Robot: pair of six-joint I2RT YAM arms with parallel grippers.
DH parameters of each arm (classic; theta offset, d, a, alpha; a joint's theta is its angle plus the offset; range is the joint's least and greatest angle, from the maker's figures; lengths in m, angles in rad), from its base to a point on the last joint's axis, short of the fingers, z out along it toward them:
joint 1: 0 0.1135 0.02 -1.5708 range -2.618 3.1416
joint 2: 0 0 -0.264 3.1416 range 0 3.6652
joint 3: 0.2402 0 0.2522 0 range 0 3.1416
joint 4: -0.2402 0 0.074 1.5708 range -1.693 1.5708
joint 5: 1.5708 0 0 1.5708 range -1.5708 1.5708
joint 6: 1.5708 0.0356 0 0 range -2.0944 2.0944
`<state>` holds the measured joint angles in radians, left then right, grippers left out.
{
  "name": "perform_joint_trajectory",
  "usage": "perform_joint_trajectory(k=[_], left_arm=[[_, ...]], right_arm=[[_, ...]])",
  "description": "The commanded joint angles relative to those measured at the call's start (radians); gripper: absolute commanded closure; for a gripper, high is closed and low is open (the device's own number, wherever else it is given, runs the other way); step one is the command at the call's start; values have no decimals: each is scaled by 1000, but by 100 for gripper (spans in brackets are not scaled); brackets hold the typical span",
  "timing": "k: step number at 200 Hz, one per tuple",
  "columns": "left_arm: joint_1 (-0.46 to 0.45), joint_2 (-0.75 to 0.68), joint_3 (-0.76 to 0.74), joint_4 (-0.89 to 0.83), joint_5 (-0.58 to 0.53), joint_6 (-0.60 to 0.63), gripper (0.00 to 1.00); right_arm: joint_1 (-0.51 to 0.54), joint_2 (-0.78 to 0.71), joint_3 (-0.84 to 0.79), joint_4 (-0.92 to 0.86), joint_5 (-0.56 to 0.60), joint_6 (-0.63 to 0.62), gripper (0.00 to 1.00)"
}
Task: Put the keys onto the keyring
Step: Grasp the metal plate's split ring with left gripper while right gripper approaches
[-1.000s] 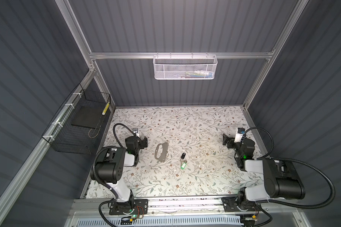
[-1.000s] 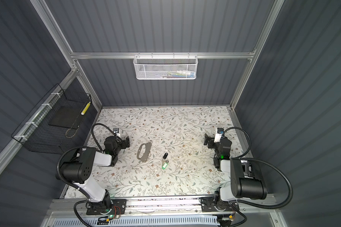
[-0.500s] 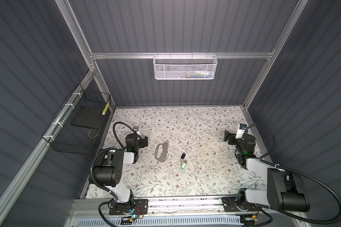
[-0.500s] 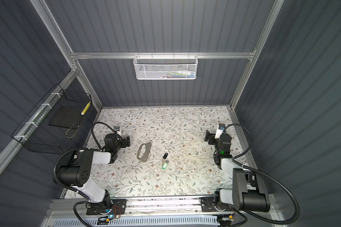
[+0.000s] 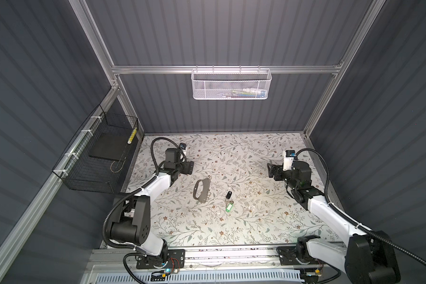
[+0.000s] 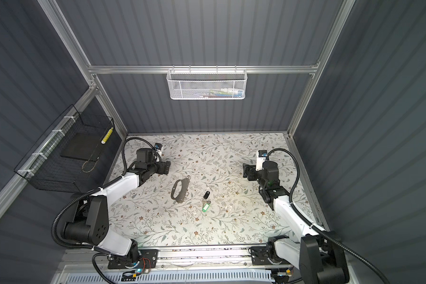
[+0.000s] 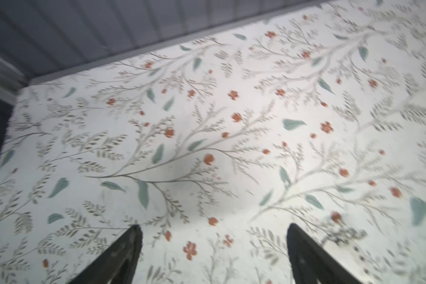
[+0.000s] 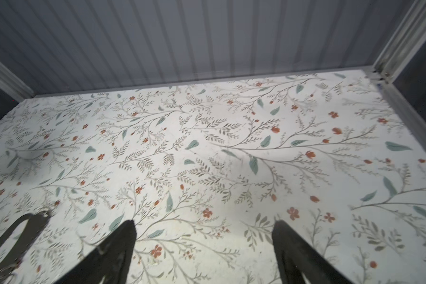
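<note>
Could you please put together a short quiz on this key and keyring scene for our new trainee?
1. In a top view, on which side of the keyring do the black-headed key and the green tag lie?
2. True or false: the green tag is clipped onto the keyring.
3. What do the left gripper and the right gripper hold? A: a key. B: the keyring. C: nothing.
Key: 1. On its right. 2. False: it lies apart on the floral tabletop. 3. C: both are open and empty.
</note>
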<state>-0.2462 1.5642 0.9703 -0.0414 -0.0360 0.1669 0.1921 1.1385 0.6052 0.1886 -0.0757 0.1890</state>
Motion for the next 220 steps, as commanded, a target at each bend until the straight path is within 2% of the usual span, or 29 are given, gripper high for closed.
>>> perform_joint_trajectory(k=[1,13,37,65,108,169,220], left_arm=[[-48,50,95,-199,64,129,18],[-60,84,140,-245,72,148,24],[-66,156,219,-316,125,186,38],[-89,232,298,-395,183,263,47],[-106,267,292,-409,212,337,63],[-120,304,277,-372,248,437,73],[-120,341,293,-373,269,446,80]], right_arm=[[38,35,76,-199,-90,119,22],[65,66,108,-257,-120,160,26],[148,84,114,-284,-100,212,29],[209,89,117,-271,-60,291,35],[254,100,116,-277,44,389,36],[270,162,129,-264,13,409,38],[275,203,155,-274,-19,403,40]])
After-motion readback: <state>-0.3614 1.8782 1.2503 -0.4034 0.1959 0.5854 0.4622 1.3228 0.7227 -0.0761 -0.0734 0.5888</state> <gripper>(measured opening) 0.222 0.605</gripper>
